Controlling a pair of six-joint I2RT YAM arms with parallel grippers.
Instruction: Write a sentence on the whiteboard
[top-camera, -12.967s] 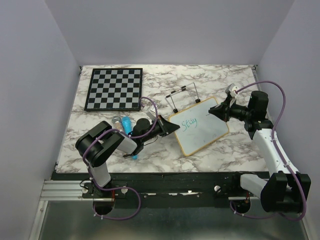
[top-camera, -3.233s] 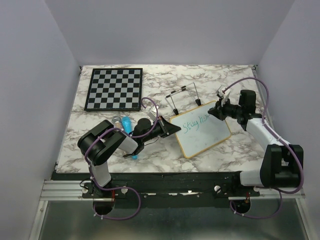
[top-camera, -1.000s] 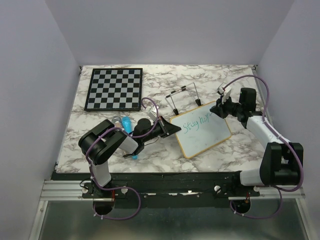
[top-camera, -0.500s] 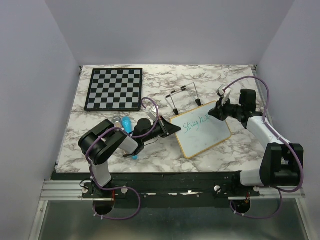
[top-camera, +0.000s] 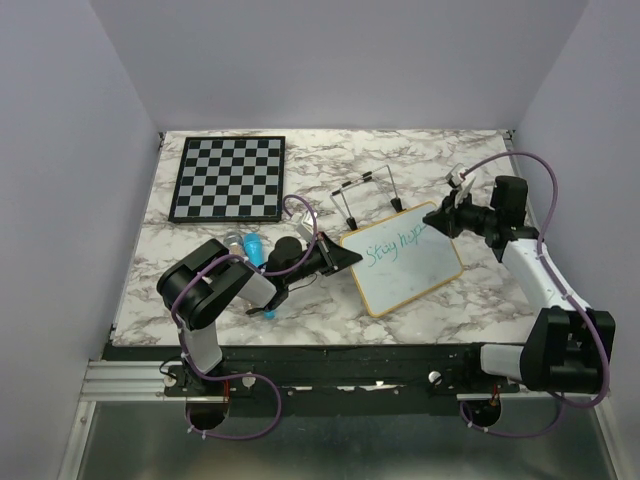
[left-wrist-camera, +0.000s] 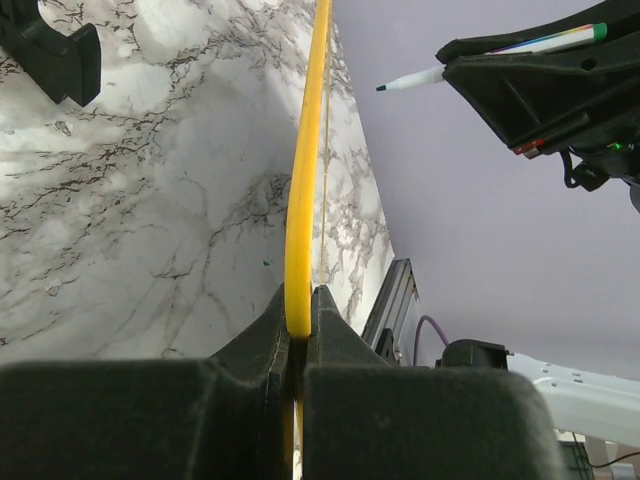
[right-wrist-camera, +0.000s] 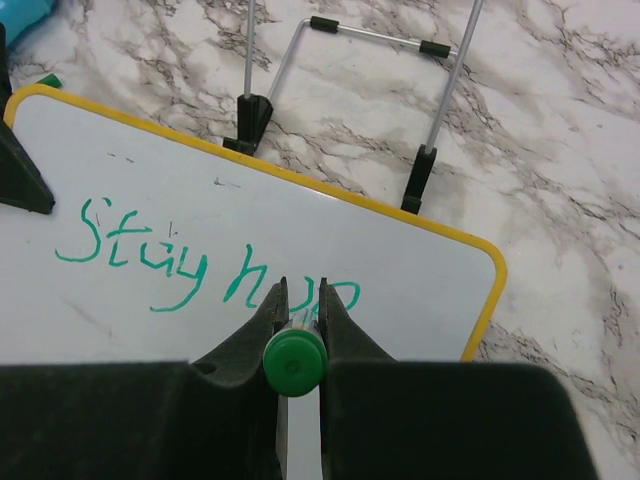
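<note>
The whiteboard (top-camera: 410, 268) is held up above the marble table, its frame showing yellow in the wrist views (right-wrist-camera: 350, 195). The sentence (top-camera: 394, 242) in green reads "Stay hap" (right-wrist-camera: 150, 255). My left gripper (top-camera: 350, 258) is shut on the board's left edge (left-wrist-camera: 305, 180), which sits pinched between its jaws (left-wrist-camera: 298, 305). My right gripper (top-camera: 441, 218) is shut on a green-ended marker (right-wrist-camera: 295, 364) over the board's far right corner. In the left wrist view the marker (left-wrist-camera: 480, 62) points at the board, its tip a little off the face.
A black-and-white chessboard (top-camera: 228, 177) lies at the far left. A wire stand (top-camera: 368, 192) sits just behind the whiteboard (right-wrist-camera: 340, 90). A blue object (top-camera: 254, 247) and a grey one (top-camera: 233, 240) lie beside the left arm.
The writing has grown from "Stay" to "Stay hap". In the last half second my right gripper has moved lower with the marker. The left gripper has not moved.
</note>
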